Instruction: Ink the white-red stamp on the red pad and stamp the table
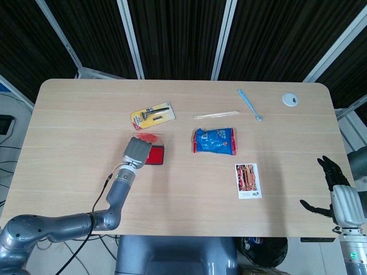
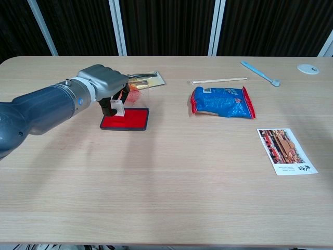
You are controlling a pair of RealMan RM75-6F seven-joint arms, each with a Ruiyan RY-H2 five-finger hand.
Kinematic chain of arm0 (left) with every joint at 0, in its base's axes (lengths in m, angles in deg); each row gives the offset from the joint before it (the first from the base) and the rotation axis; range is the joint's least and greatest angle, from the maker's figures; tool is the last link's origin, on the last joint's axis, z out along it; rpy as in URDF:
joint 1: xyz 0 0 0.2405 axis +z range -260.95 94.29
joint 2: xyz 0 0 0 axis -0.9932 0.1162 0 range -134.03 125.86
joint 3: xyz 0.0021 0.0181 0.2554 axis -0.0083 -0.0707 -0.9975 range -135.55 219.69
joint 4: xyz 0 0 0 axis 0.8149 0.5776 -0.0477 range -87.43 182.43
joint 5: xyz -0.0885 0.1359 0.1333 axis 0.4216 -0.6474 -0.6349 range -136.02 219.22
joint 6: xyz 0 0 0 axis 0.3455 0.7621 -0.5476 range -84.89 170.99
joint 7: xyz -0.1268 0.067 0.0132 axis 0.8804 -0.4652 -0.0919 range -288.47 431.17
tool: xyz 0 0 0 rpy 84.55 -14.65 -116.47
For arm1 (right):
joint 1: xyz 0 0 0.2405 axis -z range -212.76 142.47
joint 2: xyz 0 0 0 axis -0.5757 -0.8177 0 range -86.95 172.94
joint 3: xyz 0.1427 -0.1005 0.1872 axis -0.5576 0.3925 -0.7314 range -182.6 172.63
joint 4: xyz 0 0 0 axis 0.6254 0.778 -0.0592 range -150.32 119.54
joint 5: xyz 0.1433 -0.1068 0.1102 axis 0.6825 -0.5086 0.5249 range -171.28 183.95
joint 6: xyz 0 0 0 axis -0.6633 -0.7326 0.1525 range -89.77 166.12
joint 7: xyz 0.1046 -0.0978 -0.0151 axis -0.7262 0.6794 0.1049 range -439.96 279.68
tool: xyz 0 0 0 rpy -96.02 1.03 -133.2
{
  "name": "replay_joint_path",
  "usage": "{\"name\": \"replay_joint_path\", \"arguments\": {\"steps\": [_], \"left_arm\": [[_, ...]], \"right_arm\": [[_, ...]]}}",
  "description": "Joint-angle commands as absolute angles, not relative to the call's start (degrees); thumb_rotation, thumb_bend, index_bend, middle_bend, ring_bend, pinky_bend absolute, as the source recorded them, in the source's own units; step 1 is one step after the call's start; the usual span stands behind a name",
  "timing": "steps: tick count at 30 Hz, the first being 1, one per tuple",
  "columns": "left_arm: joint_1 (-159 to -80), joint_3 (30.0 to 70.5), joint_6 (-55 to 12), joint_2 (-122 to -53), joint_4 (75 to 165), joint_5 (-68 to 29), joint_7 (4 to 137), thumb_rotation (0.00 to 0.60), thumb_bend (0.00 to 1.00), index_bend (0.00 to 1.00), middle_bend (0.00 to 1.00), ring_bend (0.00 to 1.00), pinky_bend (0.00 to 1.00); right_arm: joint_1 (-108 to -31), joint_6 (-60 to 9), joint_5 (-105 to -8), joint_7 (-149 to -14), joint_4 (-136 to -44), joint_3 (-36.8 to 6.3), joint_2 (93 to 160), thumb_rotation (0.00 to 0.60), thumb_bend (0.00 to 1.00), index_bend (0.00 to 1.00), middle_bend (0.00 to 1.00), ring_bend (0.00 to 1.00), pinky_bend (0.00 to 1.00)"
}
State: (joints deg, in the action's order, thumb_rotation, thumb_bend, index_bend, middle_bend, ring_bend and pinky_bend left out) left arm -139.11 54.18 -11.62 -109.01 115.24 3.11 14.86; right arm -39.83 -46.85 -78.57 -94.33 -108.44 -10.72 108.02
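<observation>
Left hand grips the white-red stamp upright, base down over the red pad.

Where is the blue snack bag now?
The blue snack bag lies mid-table in both views, between the thin wooden stick behind it and the photo card in front.

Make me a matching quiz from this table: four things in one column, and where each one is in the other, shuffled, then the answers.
Things:
1. stamp
2. blue snack bag
3. photo card
4. blue toothbrush

Places:
A. far side of the table, near the white disc
B. held by the left hand over the red pad
C. nearest the front edge, on the right
D. middle of the table

Pairs: 1-B, 2-D, 3-C, 4-A
</observation>
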Motion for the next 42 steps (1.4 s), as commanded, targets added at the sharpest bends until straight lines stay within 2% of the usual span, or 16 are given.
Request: {"name": "replay_joint_path", "arguments": {"steps": [1,42], "left_arm": [[-139.46,54.06,-11.30,-109.53,114.34,3.51,14.86,0.600,0.53,0.72,0.72,0.48,0.51],[-140.60,52.95,-9.54,-112.29,109.39,4.29,15.97,0.600,0.53,0.75,0.75,0.51,0.54]], "right_arm": [[-39.84,-46.79,-78.51,-94.36,-108.44,-10.73,108.01,0.600,0.11,0.00,0.00,0.00,0.19],[-39.79,-47.03,-78.28,-94.76,-108.21,-10.99,108.28,0.600,0.11,0.00,0.00,0.00,0.19]]}}
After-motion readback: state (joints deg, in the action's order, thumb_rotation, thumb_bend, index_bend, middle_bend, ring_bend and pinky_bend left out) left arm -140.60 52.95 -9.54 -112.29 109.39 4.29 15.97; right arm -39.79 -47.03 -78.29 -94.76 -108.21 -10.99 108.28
